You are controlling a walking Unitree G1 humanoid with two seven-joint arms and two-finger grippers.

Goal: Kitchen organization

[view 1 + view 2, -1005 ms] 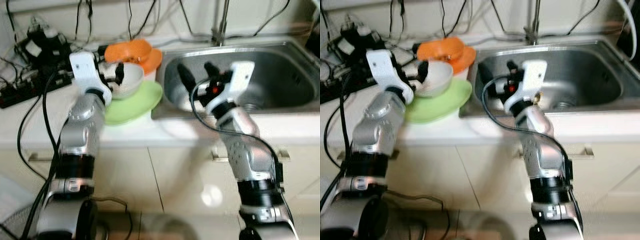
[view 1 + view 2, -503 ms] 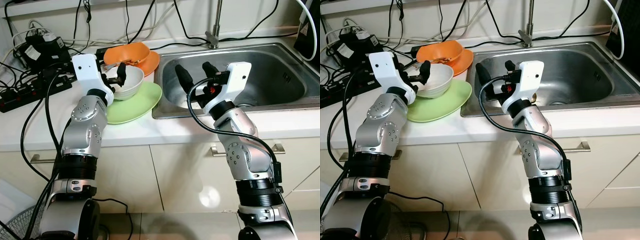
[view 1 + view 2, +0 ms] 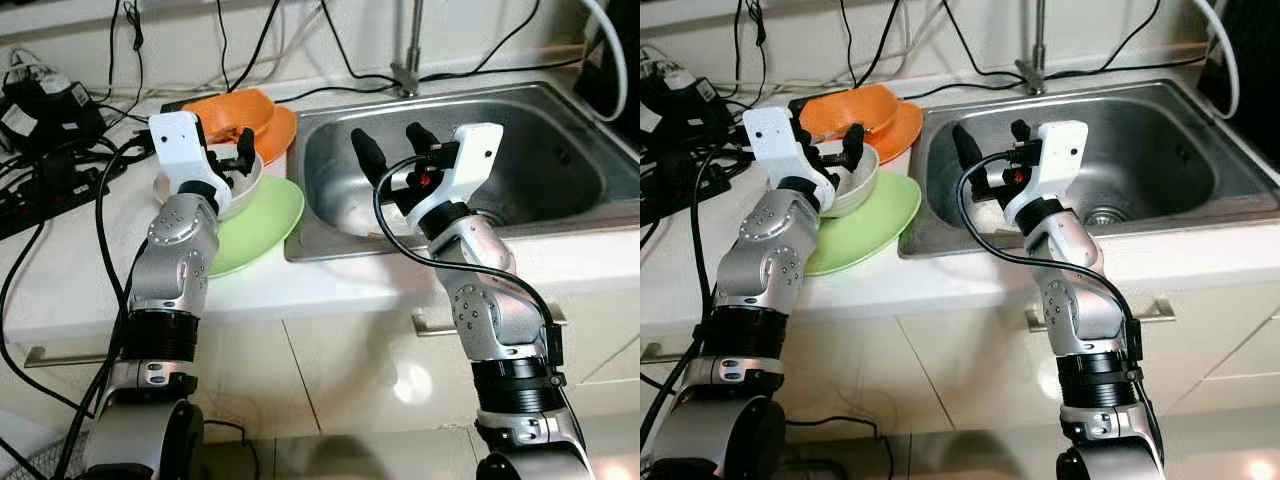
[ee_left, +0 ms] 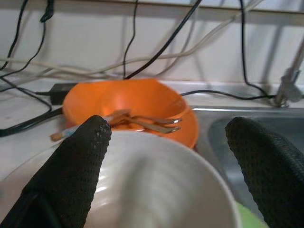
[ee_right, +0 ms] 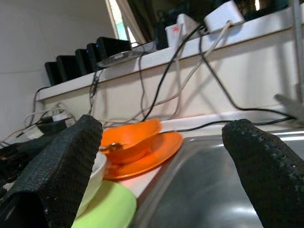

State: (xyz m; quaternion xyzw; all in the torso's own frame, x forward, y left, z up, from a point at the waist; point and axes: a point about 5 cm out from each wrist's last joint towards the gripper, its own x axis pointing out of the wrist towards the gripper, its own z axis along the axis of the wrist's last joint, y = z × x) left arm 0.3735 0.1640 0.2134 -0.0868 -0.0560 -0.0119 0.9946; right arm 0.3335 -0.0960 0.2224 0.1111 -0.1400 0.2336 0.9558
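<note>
White counter (image 3: 300, 290) now sits further left in the head views; the camera has moved. Left gripper (image 3: 225, 150) still hovers with its fingers wide apart around the white bowl (image 3: 855, 185) on the green plate (image 3: 875, 225). Right gripper (image 3: 390, 150), fingers apart, hangs over the sink (image 3: 560, 170). Orange bowl (image 4: 123, 102) holds cutlery behind.

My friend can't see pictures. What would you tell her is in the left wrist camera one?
Two black fingers of the left gripper are spread wide over a white bowl. Behind it an orange bowl holds some cutlery, with cables along the wall and the sink beside.
</note>
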